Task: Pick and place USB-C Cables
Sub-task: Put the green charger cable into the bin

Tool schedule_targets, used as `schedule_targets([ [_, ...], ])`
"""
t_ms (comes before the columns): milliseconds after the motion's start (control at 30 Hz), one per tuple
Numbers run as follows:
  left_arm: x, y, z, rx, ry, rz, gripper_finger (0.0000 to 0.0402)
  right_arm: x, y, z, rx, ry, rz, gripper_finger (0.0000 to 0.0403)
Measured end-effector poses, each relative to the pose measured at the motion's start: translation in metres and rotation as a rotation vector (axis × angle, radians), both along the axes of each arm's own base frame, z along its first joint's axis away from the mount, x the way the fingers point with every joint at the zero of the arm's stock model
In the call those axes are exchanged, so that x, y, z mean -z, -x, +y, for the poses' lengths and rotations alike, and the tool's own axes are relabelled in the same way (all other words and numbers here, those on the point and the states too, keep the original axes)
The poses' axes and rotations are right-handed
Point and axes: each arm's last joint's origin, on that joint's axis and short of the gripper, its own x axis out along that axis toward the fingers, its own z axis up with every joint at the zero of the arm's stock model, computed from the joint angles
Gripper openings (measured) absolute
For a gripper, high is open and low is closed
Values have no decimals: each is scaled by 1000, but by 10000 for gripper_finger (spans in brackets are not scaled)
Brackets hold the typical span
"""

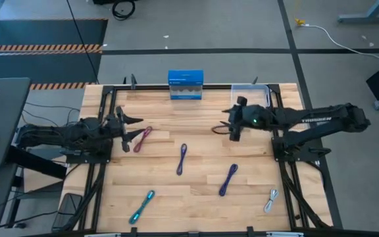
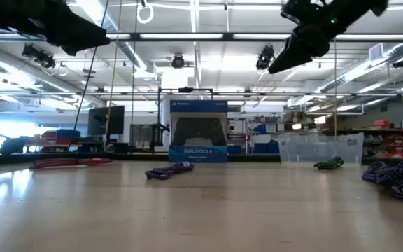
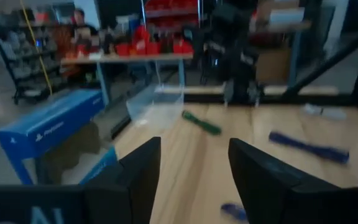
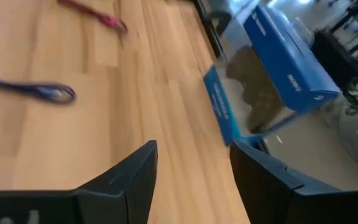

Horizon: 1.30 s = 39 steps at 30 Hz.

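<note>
Five cables lie apart on the wooden table in the high view: a magenta cable [image 1: 142, 139], two purple cables [image 1: 182, 158] [image 1: 228, 179], a teal cable [image 1: 141, 207] and a white-grey cable [image 1: 271, 201]. The green cable [image 3: 201, 122] lies in front of the clear tray and also shows in the low view [image 2: 329, 164]. My left gripper [image 1: 135, 127] is open and raised over the table's left part, just beside the magenta cable's far end. My right gripper [image 1: 221, 122] is open, raised right of centre, its fingers pointing toward the table's left. The low view shows both arms well above the tabletop.
A blue rectangular box [image 1: 185, 85] stands at the middle of the far edge. The clear plastic tray [image 1: 250, 93] sits to its right at the far edge. Bare wood lies between the cables. Shelves and a person show in the room beyond the table.
</note>
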Motion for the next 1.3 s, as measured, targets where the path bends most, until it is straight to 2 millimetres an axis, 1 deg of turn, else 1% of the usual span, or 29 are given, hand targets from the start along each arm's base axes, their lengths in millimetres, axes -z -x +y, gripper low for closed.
schedule_targets([
  [100,-7,-4,6,-53,23,115,178,-11,-7,-13,33,7,97,210],
  [233,-15,-15,16,-118,27,198,164,-11,-11,-37,70,-41,268,212],
  [333,-20,-25,25,-112,31,240,157,-1,-14,-52,67,-94,415,213],
  [467,-17,-42,41,-81,85,315,156,24,-16,-61,12,-120,674,215],
  [567,-11,-54,53,-37,128,376,157,41,-16,-63,-27,-132,836,220],
  [667,-4,-66,59,22,102,435,157,53,-18,-62,-65,-147,939,230],
  [867,3,-86,67,50,5,429,158,68,-25,-59,-96,-171,1013,259],
  [1067,7,-92,69,96,-152,473,158,86,-26,-49,-171,-197,1090,282],
  [1300,-4,-96,71,88,-240,376,158,94,-20,-48,-152,-215,1106,284],
])
